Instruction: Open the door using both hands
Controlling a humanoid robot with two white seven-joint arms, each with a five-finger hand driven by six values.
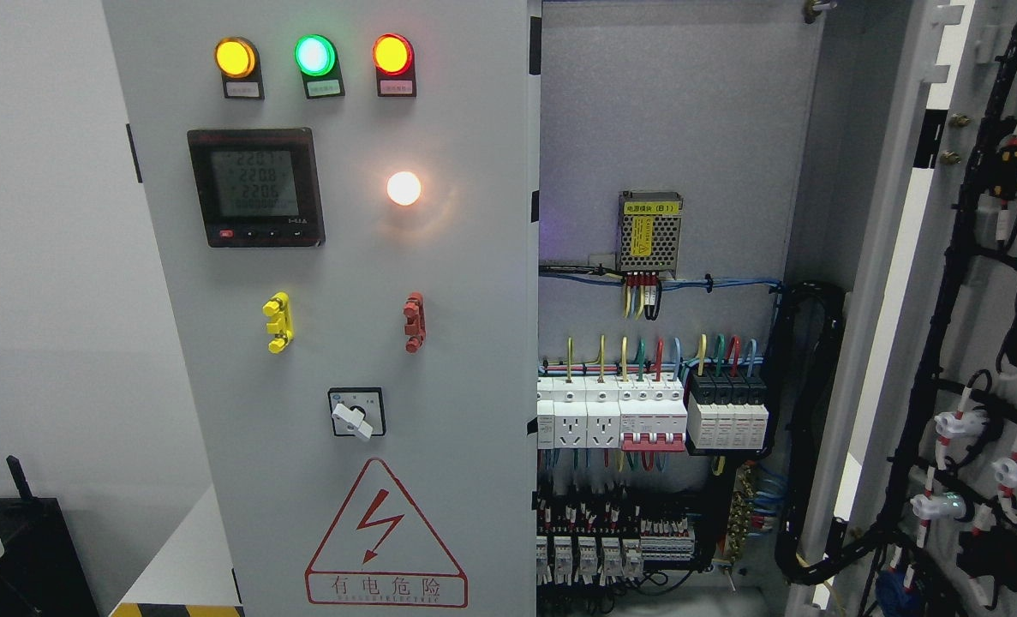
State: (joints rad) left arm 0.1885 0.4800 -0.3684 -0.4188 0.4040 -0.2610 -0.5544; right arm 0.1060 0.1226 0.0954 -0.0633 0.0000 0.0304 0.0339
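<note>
Doors: left door (337, 343) shut (three lamps (314, 55) lit); right door (971, 343) open; neither hand visible.

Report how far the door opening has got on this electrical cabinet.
Done: the right door is swung wide open, its wired inner face showing, and the cabinet interior with breakers and cabling is exposed. In hand: nothing visible; neither robot hand appears in the head view. Left: the left door, carrying the indicator lamps, meter and warning triangle, looks closed, so it would be what remains if both doors need opening.
</note>
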